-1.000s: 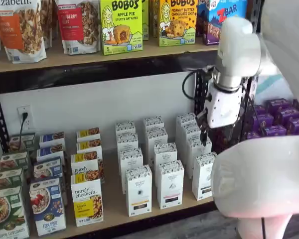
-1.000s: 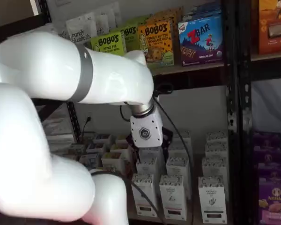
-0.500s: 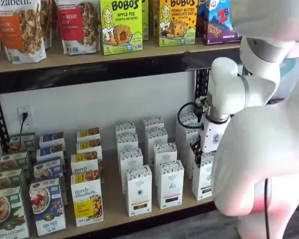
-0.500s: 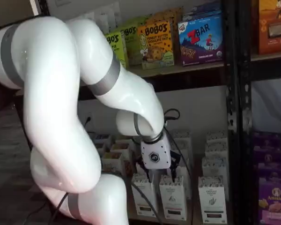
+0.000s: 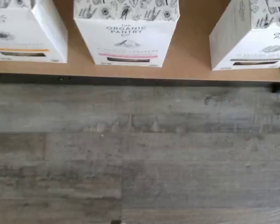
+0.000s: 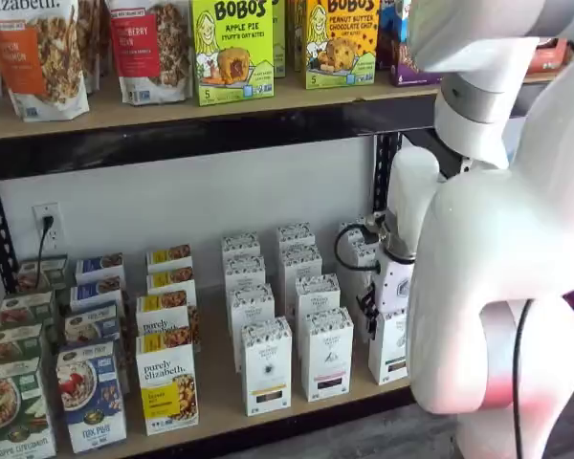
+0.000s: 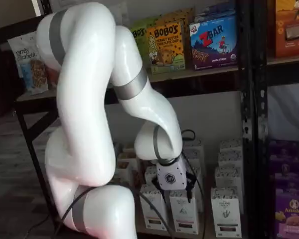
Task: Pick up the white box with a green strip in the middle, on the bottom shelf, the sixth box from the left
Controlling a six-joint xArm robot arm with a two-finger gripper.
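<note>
The white box with a green strip (image 5: 252,35) stands at the front edge of the bottom shelf (image 5: 191,65), beside a like carton with a pink stripe (image 5: 127,35) and one with a yellow stripe (image 5: 23,30). In both shelf views it is the rightmost front carton (image 7: 225,211), half hidden by the arm (image 6: 390,346) in only one of them. My gripper (image 7: 173,193) hangs low before the front row, nearer the pink-striped carton, left of the white box. Its black fingers (image 7: 190,183) stand apart, open, with nothing between them. It also shows side-on as the gripper (image 6: 371,320).
Rows of like white cartons (image 6: 266,363) run back on the shelf, with granola boxes (image 6: 165,382) to the left. Purple boxes (image 7: 291,209) fill the neighbouring bay behind a black upright (image 7: 249,124). The upper shelf (image 6: 172,105) carries snack boxes. Grey plank floor (image 5: 140,154) lies below.
The arm has folded down and the gripper has dropped from mid-height to the level of the front white cartons. The fingers hold nothing throughout.
</note>
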